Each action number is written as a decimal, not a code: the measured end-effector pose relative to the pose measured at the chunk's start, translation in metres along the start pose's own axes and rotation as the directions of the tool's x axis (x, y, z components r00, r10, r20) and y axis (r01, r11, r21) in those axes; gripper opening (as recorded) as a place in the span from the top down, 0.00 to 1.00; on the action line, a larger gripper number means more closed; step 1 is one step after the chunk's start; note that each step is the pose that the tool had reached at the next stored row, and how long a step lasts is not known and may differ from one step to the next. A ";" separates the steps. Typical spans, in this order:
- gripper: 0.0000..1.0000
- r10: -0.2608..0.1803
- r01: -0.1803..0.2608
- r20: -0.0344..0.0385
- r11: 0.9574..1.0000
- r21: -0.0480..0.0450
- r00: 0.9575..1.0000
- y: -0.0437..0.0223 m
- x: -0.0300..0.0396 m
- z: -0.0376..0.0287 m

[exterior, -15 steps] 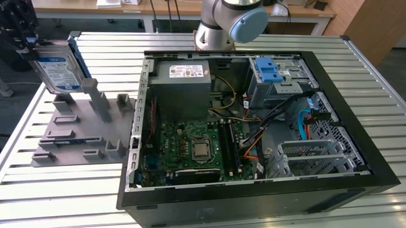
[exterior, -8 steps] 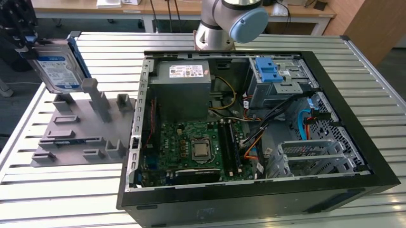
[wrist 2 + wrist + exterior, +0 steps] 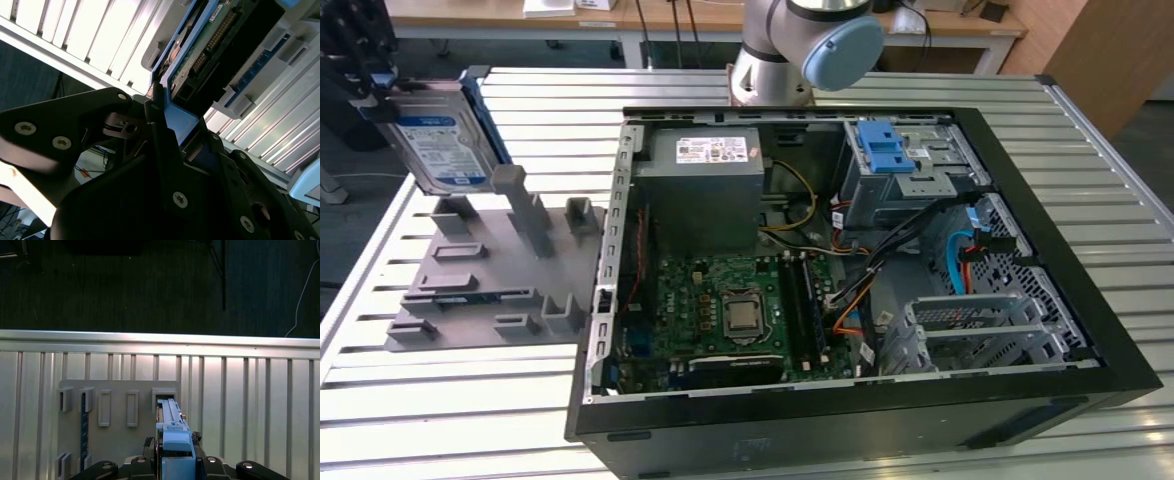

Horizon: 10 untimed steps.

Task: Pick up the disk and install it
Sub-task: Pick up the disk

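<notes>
Exterior view had the disk [image 3: 443, 140], a flat rectangular silver-metal hard drive with a white-and-blue label and blue plastic side rails, standing on edge outside the big open black computer tower case [image 3: 1067, 300]. It sat off the case's side on the exterior view's left, up toward the far corner, label facing the exterior camera. The grey plastic slotted holder block [image 3: 480, 290] lay just beside the case on that same side, on the slatted aluminium table [image 3: 454, 420].

In the first wrist view the black gripper [image 3: 172, 442] was pinched narrow onto the blue end of the disk [image 3: 170, 415], one finger on each side, so I'd call that a proper hold. The second wrist view showed a finger pressed right against the blue rail, next to the green circuit board.

Couldn't tell whether the lower edge was clear of the holder's slot or not.

My take on doing the pickup well: pull dead straight along the slot, no twisting, since those rails look like they'd snag on the slot walls. I'd also keep the grip on the plastic rail and off the circuit board.
</notes>
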<state>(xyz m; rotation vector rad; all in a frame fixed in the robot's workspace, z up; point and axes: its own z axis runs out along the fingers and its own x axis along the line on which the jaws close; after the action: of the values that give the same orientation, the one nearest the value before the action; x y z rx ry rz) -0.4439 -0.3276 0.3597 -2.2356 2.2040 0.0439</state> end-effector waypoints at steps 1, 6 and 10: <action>0.64 0.000 0.000 0.000 1.000 0.000 1.000 0.0000 0.0000 -0.0004; 0.64 0.000 0.000 0.000 1.000 0.000 1.000 0.0000 0.0000 -0.0019; 0.64 0.000 0.000 0.000 1.000 0.000 1.000 0.0001 -0.0001 -0.0030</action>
<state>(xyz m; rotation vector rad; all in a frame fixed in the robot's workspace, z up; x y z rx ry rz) -0.4439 -0.3276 0.3627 -2.2356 2.2040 0.0439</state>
